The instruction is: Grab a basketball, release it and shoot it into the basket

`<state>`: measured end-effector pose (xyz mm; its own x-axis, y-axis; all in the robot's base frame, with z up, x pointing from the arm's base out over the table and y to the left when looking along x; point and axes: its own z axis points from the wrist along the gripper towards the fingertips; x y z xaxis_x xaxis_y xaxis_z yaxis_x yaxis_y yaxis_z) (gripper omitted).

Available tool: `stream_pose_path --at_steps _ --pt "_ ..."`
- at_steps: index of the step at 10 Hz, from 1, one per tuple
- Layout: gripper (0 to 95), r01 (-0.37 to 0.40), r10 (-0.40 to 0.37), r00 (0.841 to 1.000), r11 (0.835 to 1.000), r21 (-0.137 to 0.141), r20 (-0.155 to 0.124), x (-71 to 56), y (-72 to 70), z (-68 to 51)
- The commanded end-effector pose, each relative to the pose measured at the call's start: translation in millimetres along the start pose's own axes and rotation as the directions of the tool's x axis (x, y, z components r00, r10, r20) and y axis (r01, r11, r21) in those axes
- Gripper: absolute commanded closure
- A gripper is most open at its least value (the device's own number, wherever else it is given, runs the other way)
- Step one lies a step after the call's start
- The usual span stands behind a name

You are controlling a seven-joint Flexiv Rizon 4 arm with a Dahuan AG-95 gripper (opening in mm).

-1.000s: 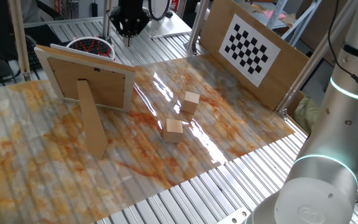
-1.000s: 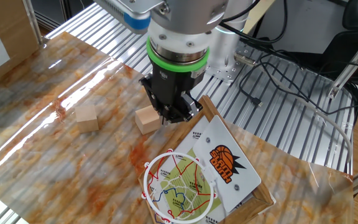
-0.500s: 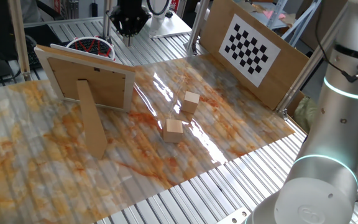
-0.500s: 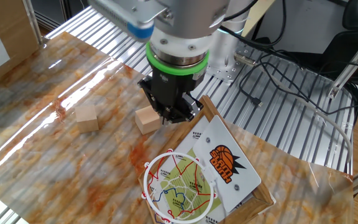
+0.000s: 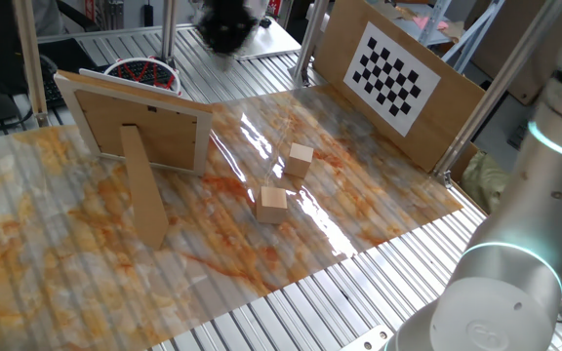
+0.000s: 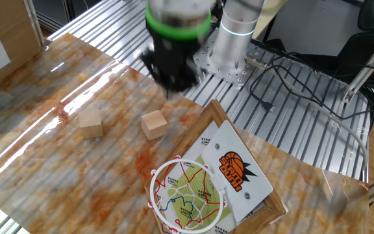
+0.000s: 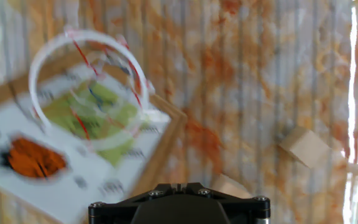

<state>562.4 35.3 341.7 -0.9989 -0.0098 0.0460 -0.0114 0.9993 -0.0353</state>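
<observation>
The basket is a white-rimmed hoop (image 5: 140,59) with red and dark netting, behind the framed board at the far left. In the other fixed view it (image 6: 152,185) stands out in front of the board. In the hand view its rim (image 7: 86,32) is at the upper left. No orange ball shows in any view; the orange patch in the hand view is the print on the board. My gripper (image 5: 224,29) is motion-blurred, high above the table's far edge. In the other fixed view it (image 6: 173,81) hangs beyond the cubes. Its fingers (image 7: 178,186) look closed together and empty.
Two tan wooden cubes (image 5: 301,159) (image 5: 273,204) lie mid-table; they also show in the other fixed view (image 6: 91,123) (image 6: 154,124). The framed wooden board (image 5: 140,132) leans on its prop. A checkerboard panel (image 5: 393,70) stands at the right back edge. Cables (image 6: 291,71) lie to the right of the robot base in the other fixed view.
The gripper has moved only a little and is now blurred. The cubes, board and hoop have not moved.
</observation>
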Motion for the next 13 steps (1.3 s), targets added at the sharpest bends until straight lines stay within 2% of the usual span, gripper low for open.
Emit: stream_pose_path --at_steps 1,2,4,7,11,13 --pt "95.0 0.023 -0.023 1.0 1.0 -0.002 -0.015 2.9 -13.8 -4.2" --pt "95.0 0.04 -0.04 0.999 0.999 -0.003 -0.014 5.5 -21.4 -2.4" --pt "95.0 0.074 -0.074 0.997 0.997 -0.021 0.001 10.2 -44.7 9.3" --pt "95.0 0.088 -0.088 0.996 0.996 -0.034 0.003 13.0 -62.3 21.9" --pt "95.0 0.076 -0.076 0.997 0.996 -0.056 0.005 13.8 -71.4 44.2" --pt "95.0 0.067 -0.067 0.998 0.996 -0.066 0.003 14.4 -72.4 50.2"
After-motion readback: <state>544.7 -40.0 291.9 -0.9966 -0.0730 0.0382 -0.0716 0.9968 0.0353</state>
